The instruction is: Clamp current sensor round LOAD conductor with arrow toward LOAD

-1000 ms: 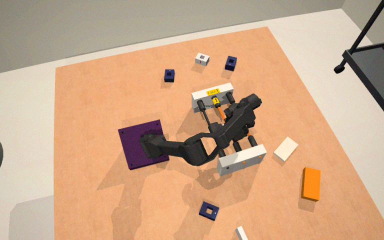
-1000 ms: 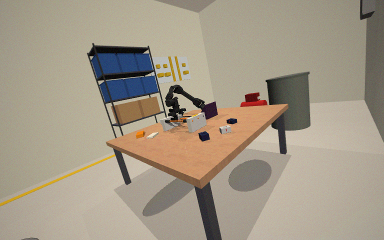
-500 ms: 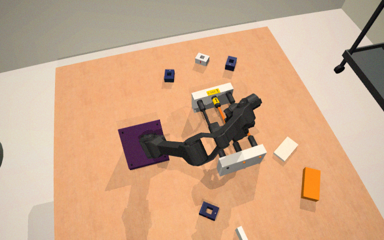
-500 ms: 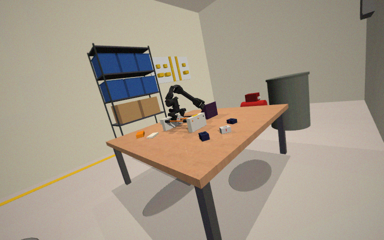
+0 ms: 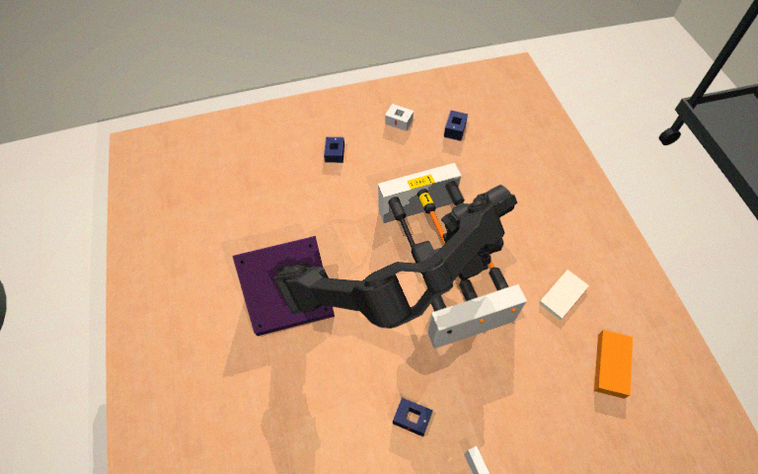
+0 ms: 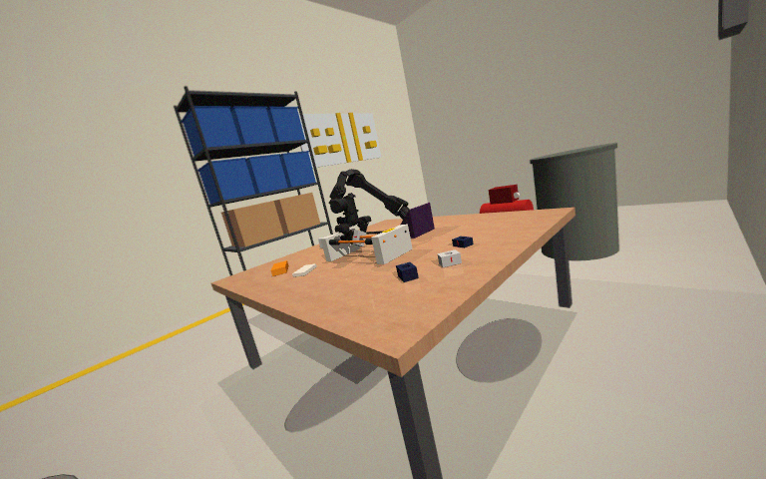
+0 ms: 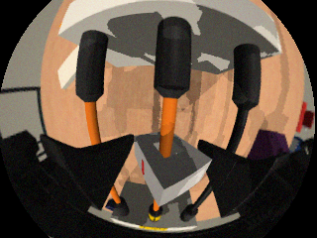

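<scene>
Grey-white, square-holed block sensor (image 7: pixel 182 175) rings the orange rod conductor (image 7: pixel 168 119) (image 5: pixel 436 223), long axis roughly eleven to five o'clock in the wrist view, arrow unreadable; black two-fingered gripper (image 7: pixel 166 141) (image 6: pixel 351 233), spread wide, grips it askew.

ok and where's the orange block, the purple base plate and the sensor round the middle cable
orange block (image 5: pixel 615 362) (image 6: pixel 279 267): top and exterior, body
purple base plate (image 5: pixel 254 284) (image 6: pixel 421 220): top and exterior, bare face
sensor (image 7: pixel 179 171): wrist, upper face
</scene>
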You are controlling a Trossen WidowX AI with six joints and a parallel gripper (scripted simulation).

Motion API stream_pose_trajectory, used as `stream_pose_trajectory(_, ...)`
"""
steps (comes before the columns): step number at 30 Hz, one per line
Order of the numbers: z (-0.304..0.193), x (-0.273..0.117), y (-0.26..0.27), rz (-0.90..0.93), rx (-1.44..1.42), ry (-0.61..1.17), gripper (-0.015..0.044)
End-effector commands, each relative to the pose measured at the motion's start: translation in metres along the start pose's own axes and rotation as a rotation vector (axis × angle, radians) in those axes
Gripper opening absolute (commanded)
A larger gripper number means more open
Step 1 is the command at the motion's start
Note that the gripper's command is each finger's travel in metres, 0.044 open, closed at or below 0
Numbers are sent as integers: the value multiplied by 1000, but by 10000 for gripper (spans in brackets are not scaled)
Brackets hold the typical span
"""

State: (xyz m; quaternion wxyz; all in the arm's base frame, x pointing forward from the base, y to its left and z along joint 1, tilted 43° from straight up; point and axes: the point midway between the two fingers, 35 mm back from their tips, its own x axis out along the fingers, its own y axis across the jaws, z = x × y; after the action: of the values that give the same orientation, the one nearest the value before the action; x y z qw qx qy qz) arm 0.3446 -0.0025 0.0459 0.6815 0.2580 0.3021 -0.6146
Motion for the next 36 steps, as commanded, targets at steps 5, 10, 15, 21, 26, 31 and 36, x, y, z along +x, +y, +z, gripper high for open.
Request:
stream_pose_trajectory(5, 0, -1, 0, 0, -2, 0, 173)
stream_pose_trajectory(10, 0, -1, 0, 0, -1, 0, 42)
stream_pose_trajectory(15, 0, -1, 0, 0, -1, 0, 0)
stream_pose_trajectory(21, 0, -1, 0, -15, -1, 1, 0)
stream_pose_trajectory(26, 0, -1, 5, -135, -2, 5, 0)
stream_pose_trajectory(31, 1, -1, 8, -260, 1, 0, 0)
stream_pose_trajectory(36, 1, -1, 8, -260, 1, 0, 0)
